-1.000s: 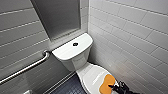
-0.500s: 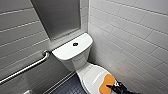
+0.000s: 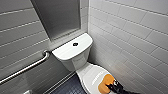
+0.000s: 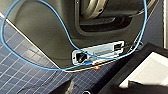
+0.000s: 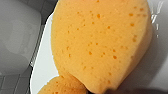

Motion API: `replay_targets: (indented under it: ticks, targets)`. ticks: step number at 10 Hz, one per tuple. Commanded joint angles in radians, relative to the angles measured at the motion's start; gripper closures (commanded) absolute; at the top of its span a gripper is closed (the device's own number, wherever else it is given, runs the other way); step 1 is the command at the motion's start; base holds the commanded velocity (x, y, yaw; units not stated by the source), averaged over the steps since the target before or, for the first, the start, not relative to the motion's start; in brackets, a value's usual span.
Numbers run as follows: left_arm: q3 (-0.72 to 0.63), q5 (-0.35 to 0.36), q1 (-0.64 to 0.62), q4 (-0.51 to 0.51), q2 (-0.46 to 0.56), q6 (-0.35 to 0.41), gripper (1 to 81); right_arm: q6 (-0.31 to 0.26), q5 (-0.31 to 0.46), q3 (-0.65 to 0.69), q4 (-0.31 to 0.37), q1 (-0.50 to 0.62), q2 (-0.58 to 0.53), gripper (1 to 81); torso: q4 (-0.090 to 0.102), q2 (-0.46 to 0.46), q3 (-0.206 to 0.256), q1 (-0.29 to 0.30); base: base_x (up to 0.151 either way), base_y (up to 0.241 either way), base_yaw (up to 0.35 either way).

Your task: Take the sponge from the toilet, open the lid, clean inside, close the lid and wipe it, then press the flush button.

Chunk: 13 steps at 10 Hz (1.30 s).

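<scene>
The white toilet (image 3: 86, 72) stands in the corner with its lid down. The dark flush button (image 3: 75, 44) sits in the middle of the tank top. The orange sponge (image 3: 104, 83) lies on the near right part of the lid. My right gripper (image 3: 111, 86) reaches in from the lower right and is shut on the sponge's near edge. In the right wrist view the sponge (image 5: 100, 42) looms very close over the white lid and looks pinched at one end. The left wrist view looks down at my own dark base and the floor.
A metal grab bar (image 3: 27, 67) runs along the grey tiled wall to the left. White tiled wall (image 3: 130, 37) stands close on the toilet's right. Dark tile floor (image 3: 67, 87) lies left of the bowl. A blue cable (image 4: 50, 67) loops over my base.
The view and the toilet have held still. My right gripper stays at the sponge on the lid and has closed on it.
</scene>
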State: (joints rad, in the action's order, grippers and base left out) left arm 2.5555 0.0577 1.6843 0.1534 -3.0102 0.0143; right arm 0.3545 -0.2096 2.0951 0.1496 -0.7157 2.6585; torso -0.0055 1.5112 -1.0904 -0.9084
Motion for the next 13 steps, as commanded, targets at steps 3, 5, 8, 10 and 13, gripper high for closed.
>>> replay_targets:
  ticks: [3, 5, 8, 10, 13]
  targets:
    - [-0.015, -0.091, 0.042, 0.006, -0.007, 0.006, 1.0, -0.003, 0.09, -0.102, -0.002, 0.106, -0.088, 81.1, 0.0, 0.0, 0.0, 0.0, 0.0, 0.0, 0.0]
    - [-0.021, -0.087, 0.025, 0.006, -0.01, 0.009, 1.0, -0.003, 0.085, -0.284, -0.001, 0.115, -0.237, 81.1, 0.0, 0.0, 0.0, 0.0, 0.0, 0.0, 0.0]
    - [-0.079, -0.082, -0.011, 0.017, 0.008, 0.019, 1.0, -0.005, 0.085, -0.554, 0.001, 0.077, -0.5, 81.1, 0.0, 0.0, 0.0, 0.0, 0.0, 0.0, 0.0]
    - [-0.202, -0.082, -0.044, 0.043, 0.077, 0.018, 1.0, -0.014, 0.087, -0.609, -0.002, -0.036, -0.589, 81.1, 0.0, 0.0, 0.0, 0.0, 0.0, 0.0, 0.0]
    - [-0.555, -0.087, -0.129, 0.04, 0.306, 0.016, 1.0, -0.015, 0.095, -0.54, -0.045, -0.26, -0.593, 81.1, 0.0, 0.0, 0.0, 0.0, 0.0, 0.0, 0.0]
